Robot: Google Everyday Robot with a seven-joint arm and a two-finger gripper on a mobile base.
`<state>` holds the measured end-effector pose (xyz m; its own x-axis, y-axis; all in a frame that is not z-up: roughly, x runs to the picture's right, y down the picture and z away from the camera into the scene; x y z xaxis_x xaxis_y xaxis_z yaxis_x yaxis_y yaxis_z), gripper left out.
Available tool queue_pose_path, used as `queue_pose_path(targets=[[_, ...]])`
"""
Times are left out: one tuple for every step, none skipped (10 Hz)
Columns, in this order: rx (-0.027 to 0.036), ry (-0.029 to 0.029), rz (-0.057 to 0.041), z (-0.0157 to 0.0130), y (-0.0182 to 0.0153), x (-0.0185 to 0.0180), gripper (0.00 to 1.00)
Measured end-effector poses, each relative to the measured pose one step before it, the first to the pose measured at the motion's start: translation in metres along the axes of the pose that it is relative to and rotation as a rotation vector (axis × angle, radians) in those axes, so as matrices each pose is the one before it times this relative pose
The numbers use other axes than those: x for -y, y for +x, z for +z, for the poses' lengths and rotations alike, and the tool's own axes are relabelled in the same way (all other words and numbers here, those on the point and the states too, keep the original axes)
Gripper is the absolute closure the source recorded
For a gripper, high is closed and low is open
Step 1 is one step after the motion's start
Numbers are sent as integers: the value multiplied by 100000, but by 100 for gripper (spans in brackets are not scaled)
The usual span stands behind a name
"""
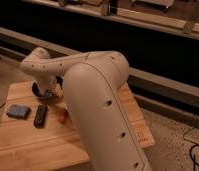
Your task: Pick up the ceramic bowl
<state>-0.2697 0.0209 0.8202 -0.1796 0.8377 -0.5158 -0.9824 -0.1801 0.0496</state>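
The ceramic bowl (pixel 39 91) is a dark, round bowl at the far left of the wooden table (pixel 38 145). Only its left and front rim and part of its inside show, because my white arm (pixel 93 100) reaches across and covers most of it. My gripper (pixel 48 89) hangs below the bent wrist, right over or inside the bowl, mostly hidden by the arm.
A blue sponge-like pad (pixel 18 111), a black oblong object (pixel 40 115) and a small red object (pixel 63 115) lie on the table in front of the bowl. A long dark bench (pixel 153 55) runs behind the table. Speckled floor (pixel 178 140) lies to the right.
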Motion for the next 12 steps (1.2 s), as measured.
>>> queue_pose_path(targets=[[88, -2418, 620, 229, -429, -898, 35], [259, -2107, 414, 388, -526, -897, 35], [-13, -385, 40, 325, -178, -285, 35], [-14, 680, 457, 631, -327, 200, 35], [52, 1835, 411, 561, -260, 588, 35], [521, 2937, 699, 437, -378, 900, 35], [1024, 2536, 1521, 92, -566, 842, 35], [1115, 1989, 1188, -81, -520, 609, 35], [536, 1240, 903, -49, -375, 516, 35], [8, 23, 35, -3, -6, 7, 35], [-529, 190, -95, 210, 216, -69, 35], [-3156, 2538, -668, 1353, 1291, 169, 35]])
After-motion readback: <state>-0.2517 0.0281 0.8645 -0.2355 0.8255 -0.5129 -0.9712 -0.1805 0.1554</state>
